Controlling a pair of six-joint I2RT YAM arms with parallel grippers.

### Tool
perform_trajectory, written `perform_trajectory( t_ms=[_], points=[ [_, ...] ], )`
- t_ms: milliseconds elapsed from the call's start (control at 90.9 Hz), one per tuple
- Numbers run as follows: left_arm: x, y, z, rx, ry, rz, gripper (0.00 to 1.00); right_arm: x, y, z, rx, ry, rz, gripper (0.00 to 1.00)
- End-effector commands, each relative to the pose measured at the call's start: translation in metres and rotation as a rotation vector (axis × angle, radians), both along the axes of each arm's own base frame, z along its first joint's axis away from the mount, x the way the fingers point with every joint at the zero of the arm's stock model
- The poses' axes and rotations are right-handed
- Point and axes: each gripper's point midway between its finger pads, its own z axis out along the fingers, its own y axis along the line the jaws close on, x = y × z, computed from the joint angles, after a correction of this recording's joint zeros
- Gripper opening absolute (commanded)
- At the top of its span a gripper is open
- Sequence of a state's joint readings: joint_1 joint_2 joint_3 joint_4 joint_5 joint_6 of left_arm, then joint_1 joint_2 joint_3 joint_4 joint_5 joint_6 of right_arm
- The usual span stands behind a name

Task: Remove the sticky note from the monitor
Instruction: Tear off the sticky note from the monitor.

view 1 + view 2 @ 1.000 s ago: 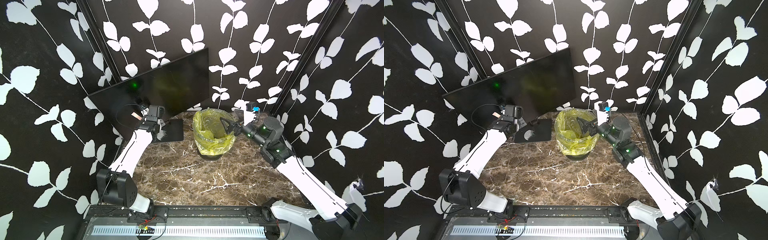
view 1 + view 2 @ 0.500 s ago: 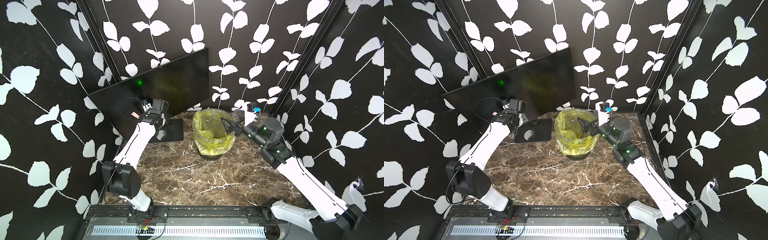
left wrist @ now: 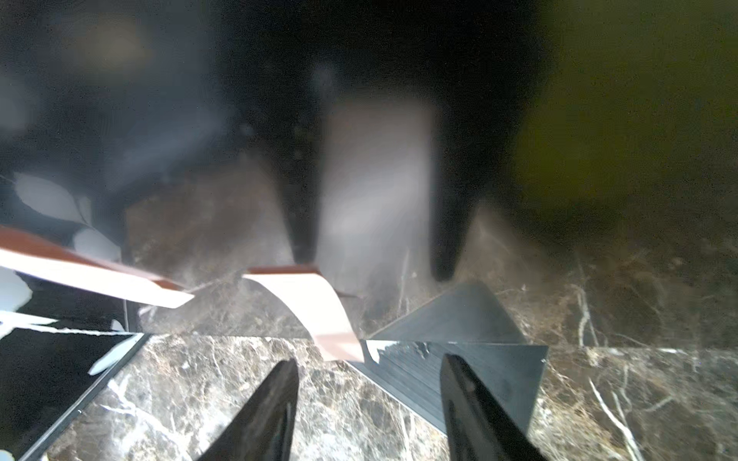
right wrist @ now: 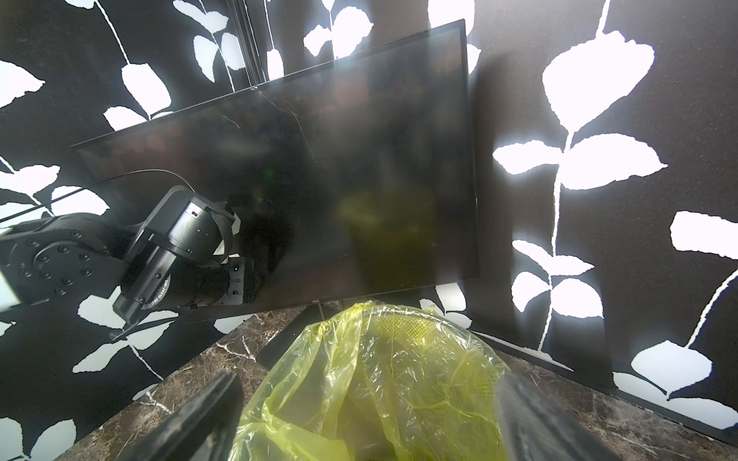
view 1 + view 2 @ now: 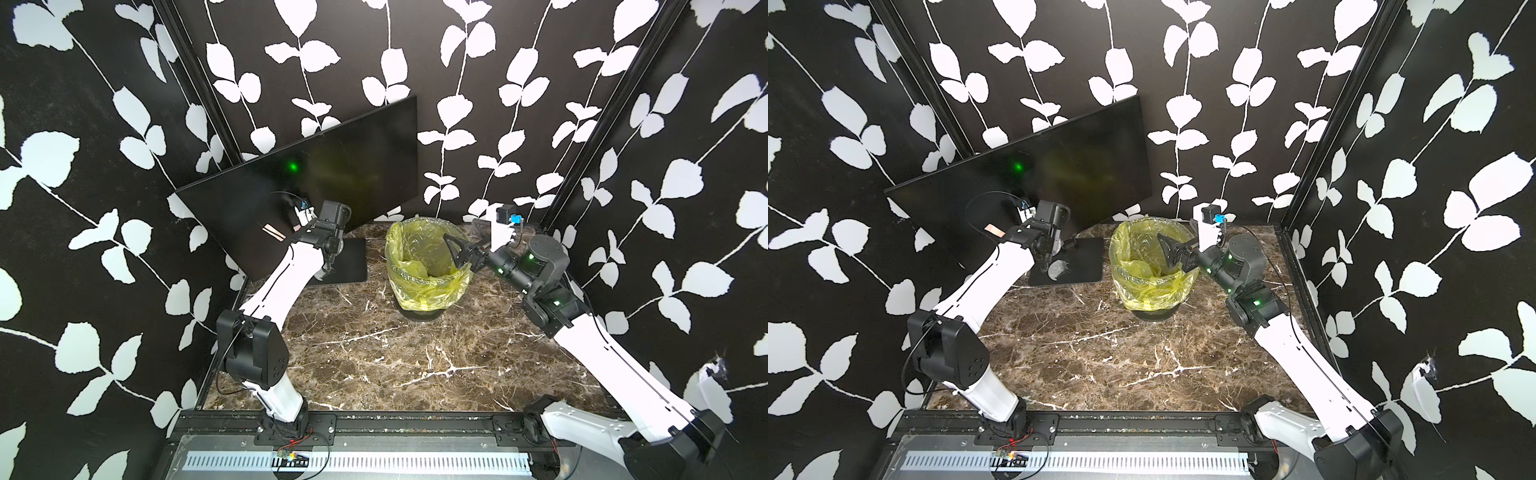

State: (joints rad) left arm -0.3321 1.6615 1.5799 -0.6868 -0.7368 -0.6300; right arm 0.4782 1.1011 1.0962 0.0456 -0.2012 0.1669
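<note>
The black monitor (image 5: 353,166) (image 5: 1079,166) (image 4: 359,159) leans at the back left. In the left wrist view a pale pink sticky note (image 3: 315,307) curls off the glossy screen near its lower edge. My left gripper (image 3: 368,359) is open just short of it; the note's lower end lies between the fingertips (image 3: 285,383), untouched. A second pink strip (image 3: 80,275) (image 5: 273,231) (image 5: 994,230) sticks to the screen farther along. My right gripper (image 4: 367,419) (image 5: 455,249) hangs open over the bin, holding nothing.
A bin lined with a yellow bag (image 5: 428,286) (image 5: 1150,291) (image 4: 399,379) stands on the marble table right of the monitor's black base plate (image 5: 349,262) (image 5: 1079,257). Black walls with a leaf pattern close in the back and both sides.
My left arm has pushed its wrist up and closer to the screen, and its jaws have narrowed a little. The right arm has not moved.
</note>
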Motion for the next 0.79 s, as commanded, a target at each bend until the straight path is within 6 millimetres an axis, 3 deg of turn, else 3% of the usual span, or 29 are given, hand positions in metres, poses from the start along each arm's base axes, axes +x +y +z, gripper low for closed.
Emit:
perform_trajectory(
  t_ms=[0,319,462,781],
  points=[
    [0.005,0.003,0.004,0.058,-0.028,0.002,0.55,-0.005,-0.006,0.014,0.030,-0.048,-0.009,1.00],
    [-0.010,0.011,-0.011,0.024,-0.016,0.064,0.53,-0.004,-0.007,0.013,0.027,-0.045,-0.012,1.00],
    [-0.008,0.012,-0.019,-0.012,-0.032,0.039,0.52,-0.004,-0.006,0.013,0.028,-0.044,-0.008,1.00],
    [-0.003,0.021,-0.006,0.003,-0.086,0.015,0.49,-0.005,-0.006,0.013,0.033,-0.042,-0.003,1.00]
  ],
)
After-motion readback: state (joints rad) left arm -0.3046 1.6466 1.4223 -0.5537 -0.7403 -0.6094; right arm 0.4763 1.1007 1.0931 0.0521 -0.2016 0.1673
